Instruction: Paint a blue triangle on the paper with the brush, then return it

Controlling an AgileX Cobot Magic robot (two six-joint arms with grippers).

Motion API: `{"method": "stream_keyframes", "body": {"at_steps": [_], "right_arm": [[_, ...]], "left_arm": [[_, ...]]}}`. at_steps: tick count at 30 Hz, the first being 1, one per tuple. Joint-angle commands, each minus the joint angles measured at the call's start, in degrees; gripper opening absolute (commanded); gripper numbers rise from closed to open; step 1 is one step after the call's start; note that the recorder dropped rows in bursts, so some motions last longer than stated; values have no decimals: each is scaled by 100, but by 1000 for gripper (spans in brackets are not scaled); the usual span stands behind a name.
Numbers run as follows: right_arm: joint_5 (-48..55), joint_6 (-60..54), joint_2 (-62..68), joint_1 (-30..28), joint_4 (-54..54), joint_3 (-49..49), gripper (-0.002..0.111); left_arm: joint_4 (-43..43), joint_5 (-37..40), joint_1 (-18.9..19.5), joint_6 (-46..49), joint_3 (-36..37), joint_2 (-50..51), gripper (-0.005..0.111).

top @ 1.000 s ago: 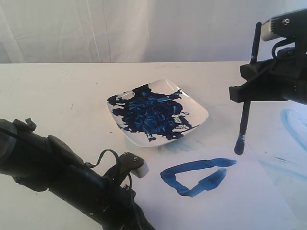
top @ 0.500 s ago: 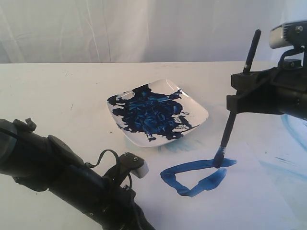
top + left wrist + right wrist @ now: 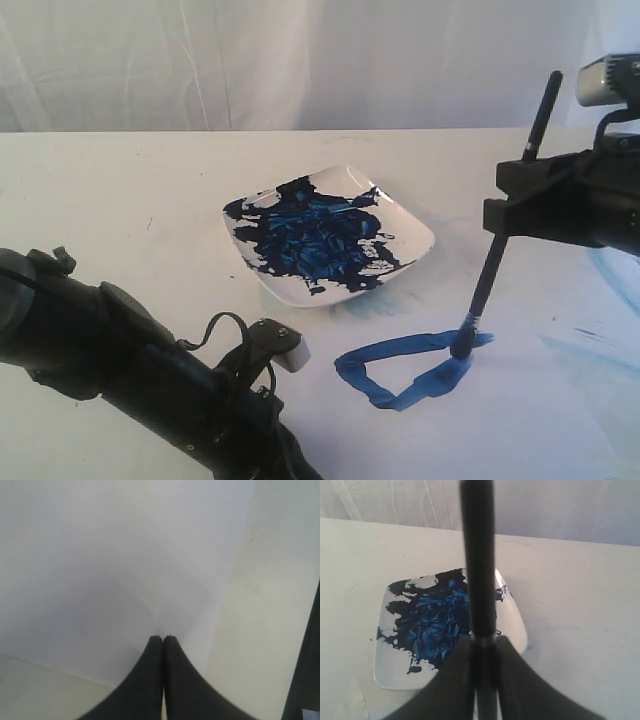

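The brush [image 3: 500,250] leans over the paper [image 3: 520,420], black handle up and to the right. Its bristles press on the right corner of the blue triangle [image 3: 398,349], a rough dark-blue outline on the sheet. My right gripper [image 3: 504,215] is shut on the brush's handle about midway up. In the right wrist view the brush [image 3: 477,555] runs out from between the closed fingers of that gripper [image 3: 484,646]. My left gripper [image 3: 163,639] is shut with nothing in it and rests low over the paper [image 3: 100,570] near the sheet's edge.
A white dish [image 3: 418,238] smeared with dark-blue paint sits just behind the triangle, also seen as the dish [image 3: 514,625]. Pale blue smears [image 3: 610,262] mark the tabletop at the right. My left arm [image 3: 120,360] fills the lower left. A white curtain hangs behind.
The brush came down and to the left from an upright hover beside the triangle. It now tilts, with its bristles on the triangle's right corner. The left arm has not moved.
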Motion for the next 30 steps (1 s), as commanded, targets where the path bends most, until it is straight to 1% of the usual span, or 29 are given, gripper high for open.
{"method": "stream_keyframes", "body": {"at_steps": [1,30], "right_arm": [[120,96,-120,1,3,17,0],[177,246,109,1,3,151,0]], "left_arm": [[21,105,-41,12,4,-16,0],[21,105,-41,12,4,-16,0]]}}
